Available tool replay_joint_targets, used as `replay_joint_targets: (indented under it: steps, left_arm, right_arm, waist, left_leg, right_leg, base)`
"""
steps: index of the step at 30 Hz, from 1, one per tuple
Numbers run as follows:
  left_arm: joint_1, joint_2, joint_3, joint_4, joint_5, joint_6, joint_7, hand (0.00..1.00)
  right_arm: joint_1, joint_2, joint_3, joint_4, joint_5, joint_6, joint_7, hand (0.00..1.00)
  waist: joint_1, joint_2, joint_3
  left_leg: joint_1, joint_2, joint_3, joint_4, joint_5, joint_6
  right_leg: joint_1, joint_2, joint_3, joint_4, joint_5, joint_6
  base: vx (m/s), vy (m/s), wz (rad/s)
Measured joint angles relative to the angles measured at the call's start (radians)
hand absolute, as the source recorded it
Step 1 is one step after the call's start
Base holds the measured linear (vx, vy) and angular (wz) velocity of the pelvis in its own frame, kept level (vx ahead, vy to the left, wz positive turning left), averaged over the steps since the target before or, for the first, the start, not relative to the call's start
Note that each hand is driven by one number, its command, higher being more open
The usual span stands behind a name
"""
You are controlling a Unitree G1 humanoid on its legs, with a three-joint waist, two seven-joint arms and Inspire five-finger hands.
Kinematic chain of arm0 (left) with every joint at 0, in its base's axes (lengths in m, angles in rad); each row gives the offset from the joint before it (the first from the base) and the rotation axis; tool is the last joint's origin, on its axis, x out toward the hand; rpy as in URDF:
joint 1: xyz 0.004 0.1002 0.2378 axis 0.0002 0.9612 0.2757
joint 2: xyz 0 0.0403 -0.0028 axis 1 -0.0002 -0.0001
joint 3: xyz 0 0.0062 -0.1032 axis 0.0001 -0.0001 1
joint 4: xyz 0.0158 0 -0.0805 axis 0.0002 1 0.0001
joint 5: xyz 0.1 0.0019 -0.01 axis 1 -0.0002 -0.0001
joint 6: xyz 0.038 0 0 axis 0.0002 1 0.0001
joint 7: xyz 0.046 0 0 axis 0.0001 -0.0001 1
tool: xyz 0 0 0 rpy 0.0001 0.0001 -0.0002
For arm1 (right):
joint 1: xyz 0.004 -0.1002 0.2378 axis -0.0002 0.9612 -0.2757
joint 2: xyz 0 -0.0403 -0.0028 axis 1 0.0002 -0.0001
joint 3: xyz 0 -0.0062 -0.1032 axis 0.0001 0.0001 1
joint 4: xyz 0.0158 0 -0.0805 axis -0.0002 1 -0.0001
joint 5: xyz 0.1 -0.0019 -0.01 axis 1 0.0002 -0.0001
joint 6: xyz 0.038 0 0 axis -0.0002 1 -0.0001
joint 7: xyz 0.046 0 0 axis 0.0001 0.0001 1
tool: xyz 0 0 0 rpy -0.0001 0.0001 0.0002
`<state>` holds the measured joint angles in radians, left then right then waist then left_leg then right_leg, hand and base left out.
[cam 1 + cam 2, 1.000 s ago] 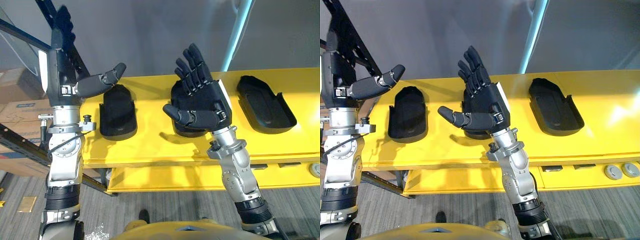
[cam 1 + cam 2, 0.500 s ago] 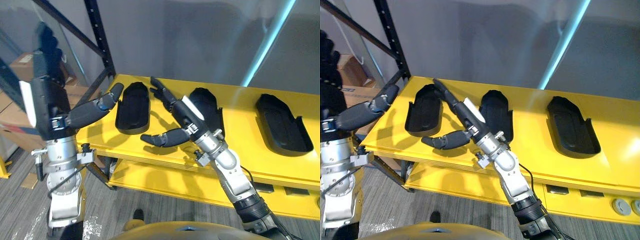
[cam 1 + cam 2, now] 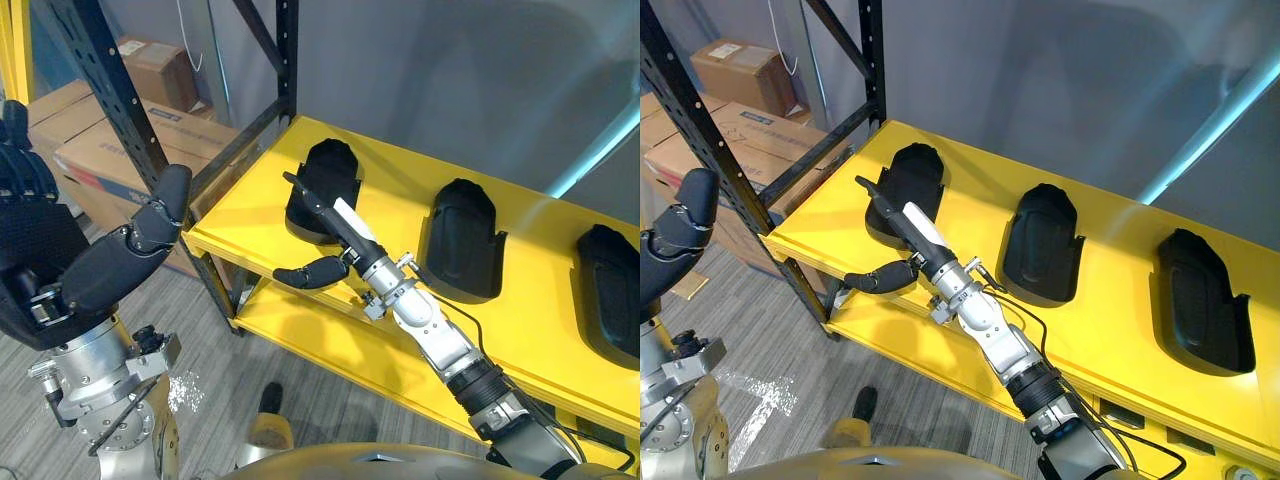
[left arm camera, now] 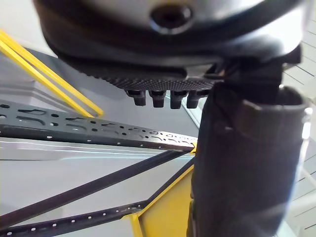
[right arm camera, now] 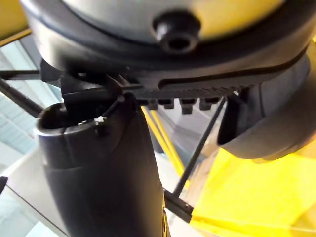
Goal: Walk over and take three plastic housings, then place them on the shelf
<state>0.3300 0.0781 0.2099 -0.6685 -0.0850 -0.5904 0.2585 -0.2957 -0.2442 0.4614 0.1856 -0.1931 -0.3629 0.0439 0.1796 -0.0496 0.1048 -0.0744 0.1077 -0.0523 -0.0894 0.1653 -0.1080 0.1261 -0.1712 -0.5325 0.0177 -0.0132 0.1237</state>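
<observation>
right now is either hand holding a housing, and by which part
Nothing is held. The right hand lies open, fingers straight, by the leftmost housing on the yellow shelf; the left hand is open too, off the shelf.

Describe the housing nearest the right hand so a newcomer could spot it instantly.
Start at the yellow shelf and go to its end beside the black rack post. The housing there is the one the right hand stretches across with straight fingers; the middle housing and the far housing have no hand near them.
</observation>
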Motion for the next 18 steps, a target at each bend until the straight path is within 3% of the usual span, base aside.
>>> replay_joint_targets:
  steps: [7,8,15,18]
  left_arm:
    - [0.021,0.0,-0.023,0.001,-0.006,0.001,-0.028,1.0]
    - [0.024,0.0,-0.046,0.001,-0.025,0.001,-0.032,1.0]
    - [0.024,0.001,-0.085,0.002,-0.033,0.006,-0.034,1.0]
    - [0.025,0.001,-0.087,0.002,-0.137,0.01,-0.106,1.0]
  right_arm:
    - [-0.046,-0.002,-0.002,0.111,-0.128,0.028,-0.121,1.0]
    - [-0.057,-0.002,-0.004,0.138,-0.159,0.04,-0.144,0.0]
    - [-0.094,0.009,-0.004,0.162,-0.231,0.074,-0.205,0.0]
    - [-0.125,0.014,-0.012,0.162,-0.231,0.088,-0.221,0.0]
  waist:
    - [0.006,0.007,0.032]
    - [0.008,0.008,0.045]
    - [0.01,0.014,0.073]
    - [0.009,0.013,0.088]
  left_leg:
    - [0.003,0.003,-0.012,0.0,0.014,0.0]
    - [0.005,0.005,-0.012,0.0,0.014,-0.001]
    - [-0.004,0.008,-0.012,0.0,0.01,-0.001]
    - [-0.009,0.008,-0.012,0.0,0.012,0.0]
  right_leg:
    - [0.001,0.0,-0.011,0.023,-0.009,-0.006]
    - [0.0,0.0,-0.01,0.032,-0.014,-0.009]
    - [-0.011,0.002,-0.011,0.036,-0.021,-0.007]
    - [-0.019,0.0,-0.009,0.04,-0.02,-0.009]
  base:
    - [0.01,-0.01,0.05]
    - [-0.03,-0.017,-0.01]
    - [-0.02,-0.009,-0.01]
    - [0.0,0.0,0.0]
